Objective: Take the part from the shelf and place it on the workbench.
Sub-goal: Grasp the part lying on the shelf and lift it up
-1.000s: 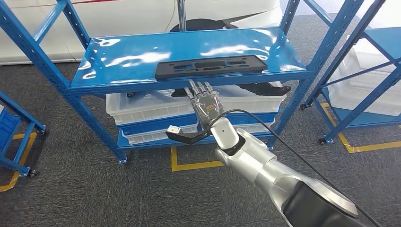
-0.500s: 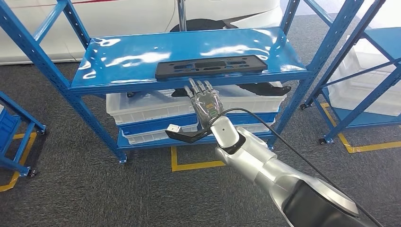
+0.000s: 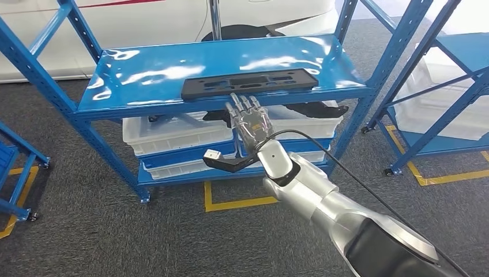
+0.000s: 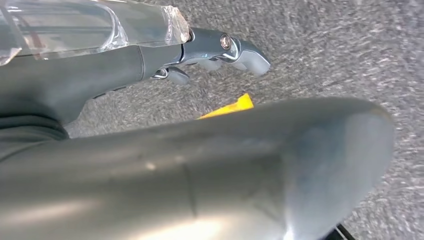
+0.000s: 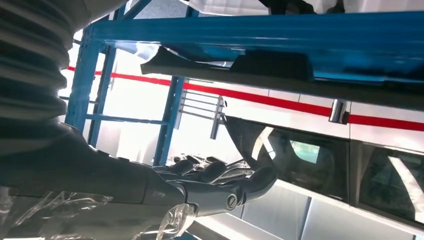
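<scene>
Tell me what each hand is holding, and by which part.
Nothing is held. The right hand reaches open toward the black part on the shelf; the left hand hangs free.

Dark grey carpet is marked with yellow tape lines. White crates are stacked beneath the blue rack. A second blue rack is seen right; a white car lies far behind.

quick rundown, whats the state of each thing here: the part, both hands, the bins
black part: lying flat at the front edge of the top shelf, not gripped
right hand: empty, fingers extended, raised just below the part
left hand: hanging over the carpet, holding nothing
white bins: stacked on the lower shelves
</scene>
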Robot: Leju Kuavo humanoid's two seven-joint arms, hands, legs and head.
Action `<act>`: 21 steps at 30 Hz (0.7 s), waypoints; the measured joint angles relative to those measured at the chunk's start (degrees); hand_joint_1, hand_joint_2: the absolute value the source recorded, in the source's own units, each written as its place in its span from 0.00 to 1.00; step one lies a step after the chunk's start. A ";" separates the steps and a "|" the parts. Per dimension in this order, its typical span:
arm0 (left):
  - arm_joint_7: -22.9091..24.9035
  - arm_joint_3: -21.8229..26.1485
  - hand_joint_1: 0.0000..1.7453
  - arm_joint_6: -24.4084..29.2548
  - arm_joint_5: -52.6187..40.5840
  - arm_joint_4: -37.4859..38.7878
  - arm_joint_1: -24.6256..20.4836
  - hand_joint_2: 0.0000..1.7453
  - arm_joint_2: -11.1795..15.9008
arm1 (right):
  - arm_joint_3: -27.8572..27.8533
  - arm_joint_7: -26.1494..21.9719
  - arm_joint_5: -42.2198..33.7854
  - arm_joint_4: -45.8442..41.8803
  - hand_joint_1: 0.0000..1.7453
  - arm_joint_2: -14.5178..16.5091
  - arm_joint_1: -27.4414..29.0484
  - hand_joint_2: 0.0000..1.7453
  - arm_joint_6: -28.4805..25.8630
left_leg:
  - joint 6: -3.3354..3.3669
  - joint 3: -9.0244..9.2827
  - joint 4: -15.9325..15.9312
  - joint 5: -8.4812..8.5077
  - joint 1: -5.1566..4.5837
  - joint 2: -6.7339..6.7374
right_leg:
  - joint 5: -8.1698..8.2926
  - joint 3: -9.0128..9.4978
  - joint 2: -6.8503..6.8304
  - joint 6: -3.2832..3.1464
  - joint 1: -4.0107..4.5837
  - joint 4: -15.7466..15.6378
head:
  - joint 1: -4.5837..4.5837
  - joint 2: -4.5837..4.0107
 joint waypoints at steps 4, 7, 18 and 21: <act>-0.09 -0.01 0.00 0.00 -0.05 0.07 0.04 0.00 0.15 | 0.04 -0.02 -0.33 0.10 0.00 0.19 -0.05 1.00 0.40 | -1.15 -0.13 0.02 -0.67 -0.16 0.36 | -0.08 0.87 0.07 -1.57 0.38 -2.83 | -0.15 0.01; -0.09 -0.03 0.00 0.00 -0.05 0.07 0.04 0.00 0.15 | 0.04 -0.02 -0.37 0.10 0.00 0.35 -0.30 1.00 0.40 | -1.58 -2.50 5.09 -3.30 0.15 0.26 | -0.40 1.17 0.55 -2.75 0.46 -2.86 | -0.25 0.00; -0.07 -0.34 0.00 0.00 -0.08 0.23 0.21 0.00 0.25 | 0.36 -0.33 1.03 0.02 0.00 1.68 -0.38 1.00 0.35 | 1.06 -6.73 1.79 4.36 -1.75 -0.64 | -2.56 3.53 2.44 -3.31 2.01 -2.91 | -0.38 0.00; -0.08 -0.38 0.00 0.00 -0.08 0.24 0.20 0.00 0.21 | 0.67 -0.77 1.49 -0.17 0.00 2.15 -0.32 1.00 0.39 | 1.41 -6.07 1.15 4.38 -1.39 -0.57 | -3.77 3.13 2.02 -2.51 2.00 -1.46 | -0.33 0.00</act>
